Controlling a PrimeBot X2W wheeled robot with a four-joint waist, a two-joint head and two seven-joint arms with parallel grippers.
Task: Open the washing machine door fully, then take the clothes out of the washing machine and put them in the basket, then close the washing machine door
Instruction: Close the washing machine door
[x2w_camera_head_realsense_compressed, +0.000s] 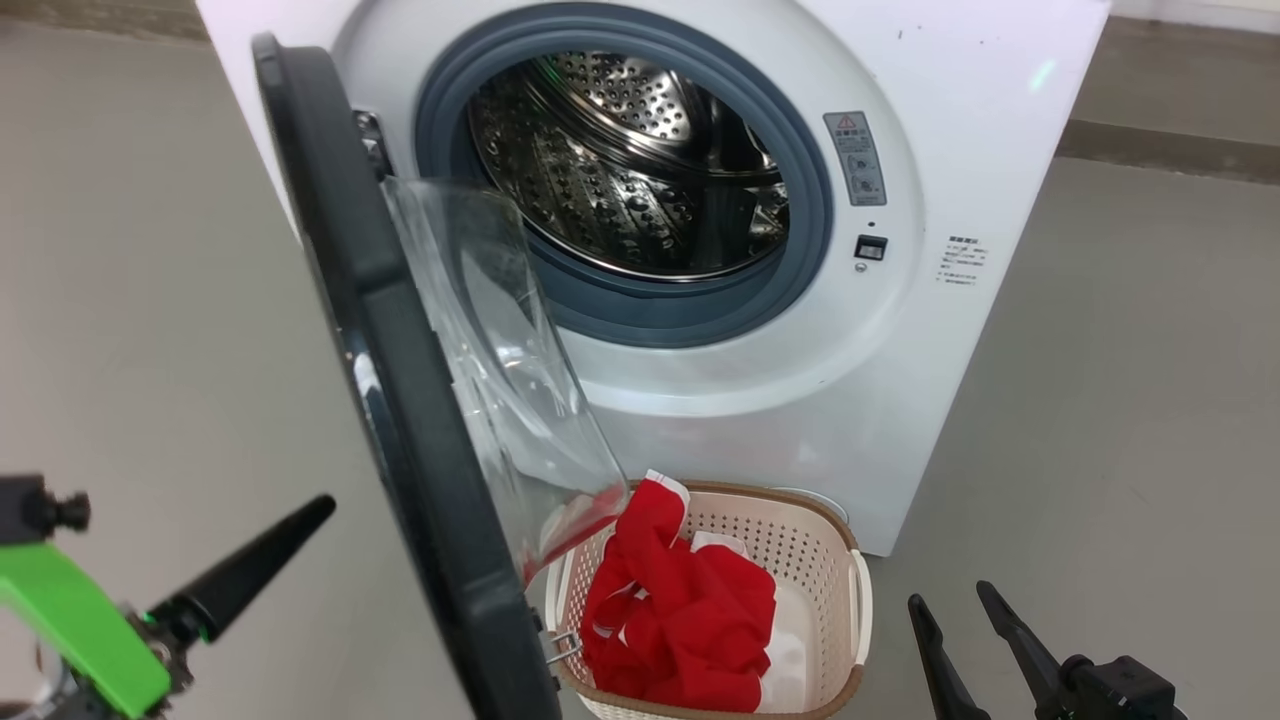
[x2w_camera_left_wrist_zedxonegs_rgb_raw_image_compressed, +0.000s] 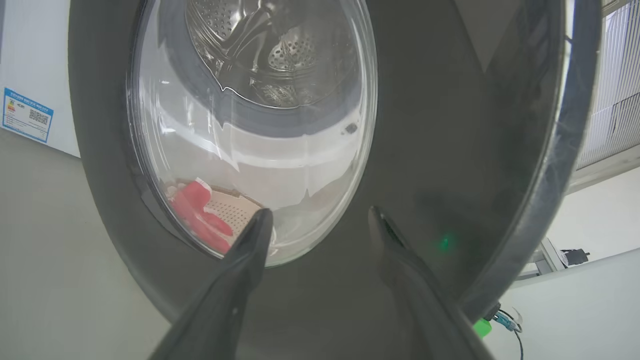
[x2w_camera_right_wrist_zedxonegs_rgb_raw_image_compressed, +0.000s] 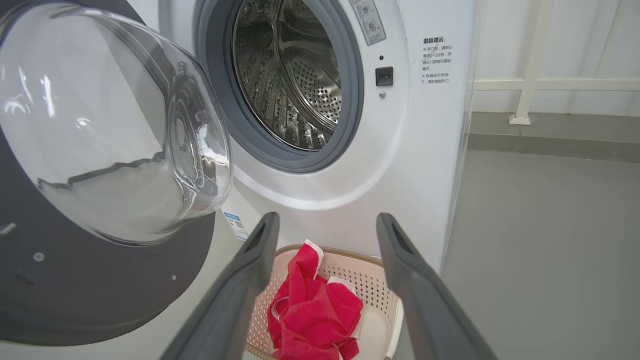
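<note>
The clothes (x2w_camera_head_realsense_compressed: 690, 620) lie in the basket (x2w_camera_head_realsense_compressed: 790, 540) at 6 o'clock, and the drum (x2w_camera_head_realsense_compressed: 630, 170) looks empty. So the step now is closing the door (x2w_camera_head_realsense_compressed: 400, 400), which stands open at 9 o'clock. The left gripper (x2w_camera_left_wrist_zedxonegs_rgb_raw_image_compressed: 320, 220), at 8 o'clock by the door's outer side, is wide and holds nothing. The right gripper (x2w_camera_head_realsense_compressed: 950, 595), at 5 o'clock, is the same. Next, I think the left gripper must push the door shut.

Left of the washing machine door (x2w_camera_head_realsense_compressed: 395, 400), a bright green bracket (x2w_camera_head_realsense_compressed: 70, 620) is seen on the left gripper (x2w_camera_left_wrist_zedxonegs_rgb_raw_image_compressed: 320, 212), topped by a black knob (x2w_camera_head_realsense_compressed: 60, 512). A small green light (x2w_camera_head_realsense_compressed: 150, 617) is spotted at the finger's root. Right of the door, the right gripper (x2w_camera_head_realsense_compressed: 950, 595) is shown with slim, black, pointed fingers (x2w_camera_head_realsense_compressed: 1015, 635), slotted near the tips.
</note>
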